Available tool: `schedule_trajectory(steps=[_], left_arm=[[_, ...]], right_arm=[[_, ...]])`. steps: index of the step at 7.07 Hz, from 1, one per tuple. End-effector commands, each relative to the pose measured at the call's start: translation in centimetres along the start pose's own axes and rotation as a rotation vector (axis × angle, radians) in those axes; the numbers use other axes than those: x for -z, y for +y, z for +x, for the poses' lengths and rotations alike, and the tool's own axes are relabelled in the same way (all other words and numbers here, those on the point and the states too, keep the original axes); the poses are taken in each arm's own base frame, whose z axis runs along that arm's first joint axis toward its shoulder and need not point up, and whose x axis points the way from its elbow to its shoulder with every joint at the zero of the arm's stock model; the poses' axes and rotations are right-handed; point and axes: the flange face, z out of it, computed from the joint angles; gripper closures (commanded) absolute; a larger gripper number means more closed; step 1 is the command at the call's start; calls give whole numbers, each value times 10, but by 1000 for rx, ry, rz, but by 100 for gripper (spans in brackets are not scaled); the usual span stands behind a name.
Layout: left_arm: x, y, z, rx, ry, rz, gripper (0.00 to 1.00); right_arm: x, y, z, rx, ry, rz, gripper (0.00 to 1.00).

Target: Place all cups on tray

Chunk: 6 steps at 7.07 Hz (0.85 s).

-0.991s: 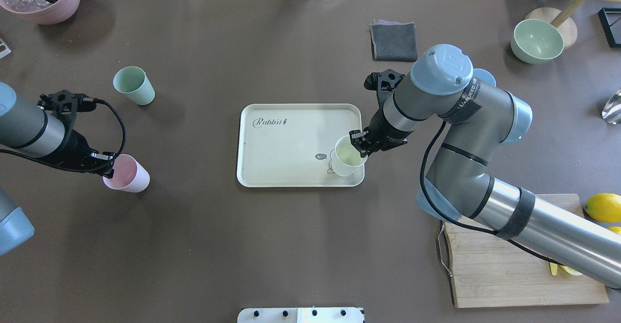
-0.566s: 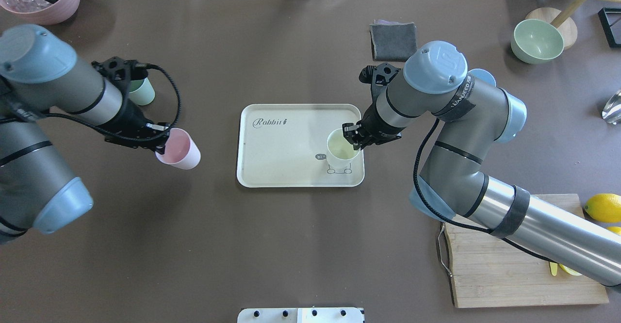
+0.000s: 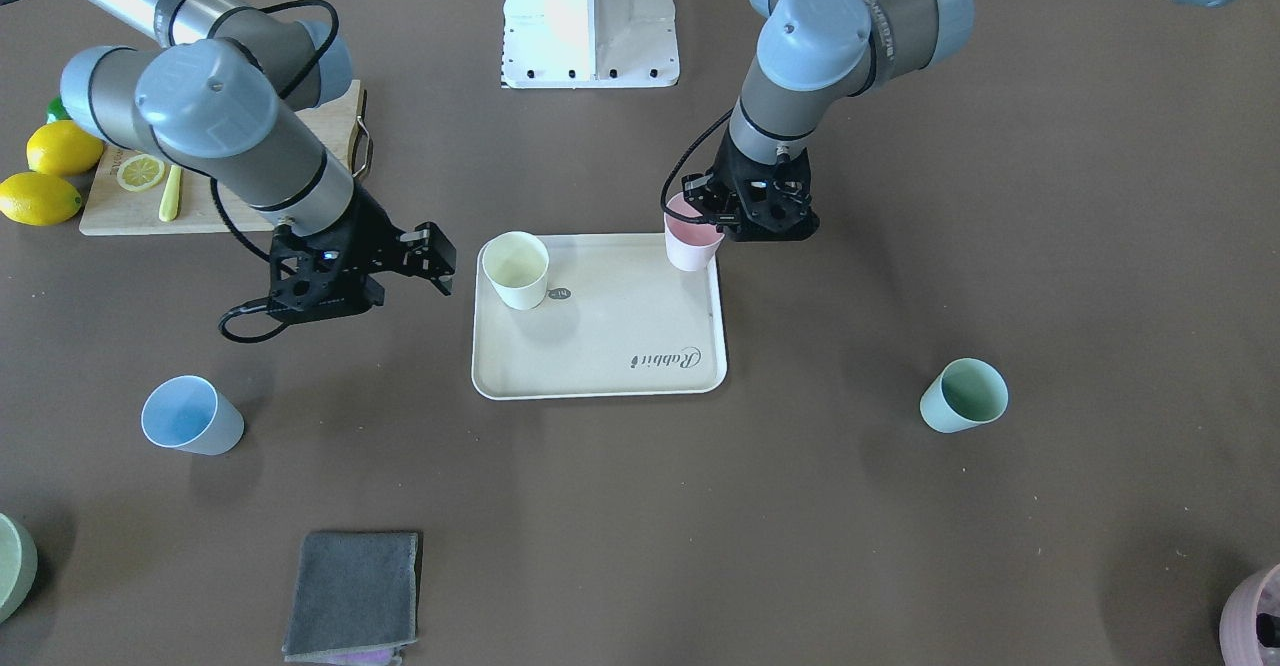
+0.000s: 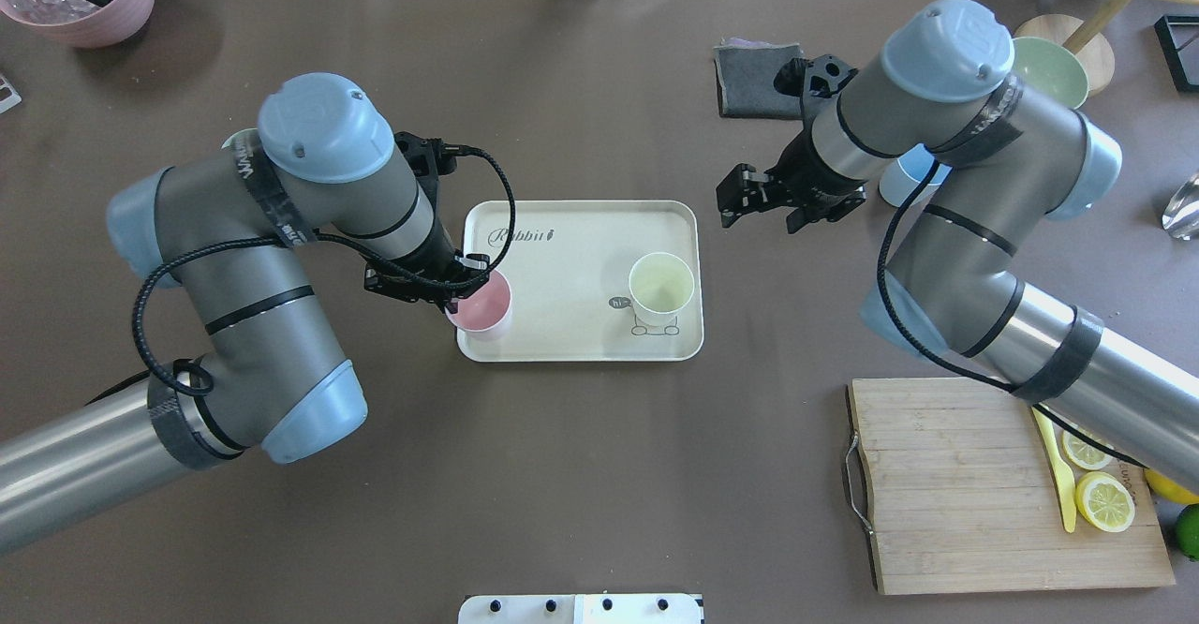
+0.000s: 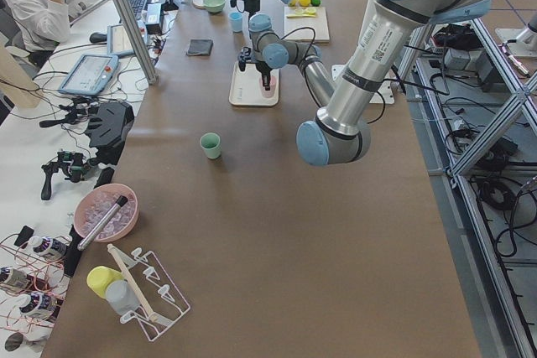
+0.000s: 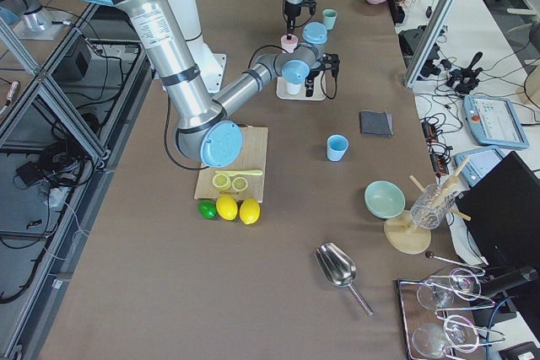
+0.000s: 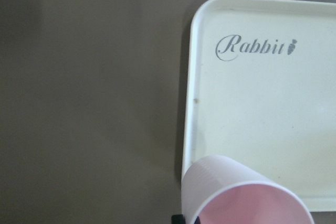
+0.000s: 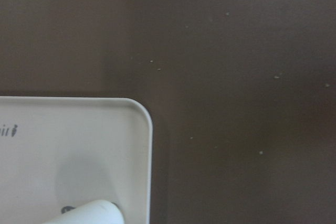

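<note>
The cream tray (image 4: pixel 562 249) lies mid-table. The pale yellow cup (image 4: pixel 661 287) stands upright on its right part, over the bear drawing. My left gripper (image 4: pixel 461 292) is shut on the pink cup (image 4: pixel 480 304) and holds it over the tray's near-left corner; the left wrist view shows the cup (image 7: pixel 247 195) overlapping the rim. My right gripper (image 4: pixel 733 200) is open and empty, just past the tray's far-right corner. The light blue cup (image 3: pixel 190 414) stands on the table, partly hidden behind my right arm in the overhead view. The mint green cup (image 3: pixel 963 395) stands left of the tray.
A wooden cutting board (image 4: pixel 955 483) with lemon slices lies at the near right. A grey cloth (image 4: pixel 754 85) and a green bowl (image 4: pixel 1054 66) are at the far right. A pink pot (image 4: pixel 80 1) sits at the far left corner.
My left arm carried the pink cup rightward from the table to the tray's near-left corner. My right gripper let go of the yellow cup and drew back to the far right.
</note>
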Motion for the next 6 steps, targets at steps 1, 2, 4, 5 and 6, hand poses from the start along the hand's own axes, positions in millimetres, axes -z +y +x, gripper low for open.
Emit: schedule_trajectory(steps=[1,2,4,5,6], left_arm=[[-21,-6,15,8,12,0,100],[-23,-7,14,8,11,1,100],[-25,-9,13,8,6,0,26],[-20,-7,16,0,16,3,3],[-15,-14,14,6,18,14,3]], right_arm=[[29,-28,102,57,43,-2,0],[33,-48,146,43,74,-1,0],[33,-85,227,34,140,-11,0],[30,-93,239,11,153,-15,1],[24,-94,247,-2,163,-25,10]])
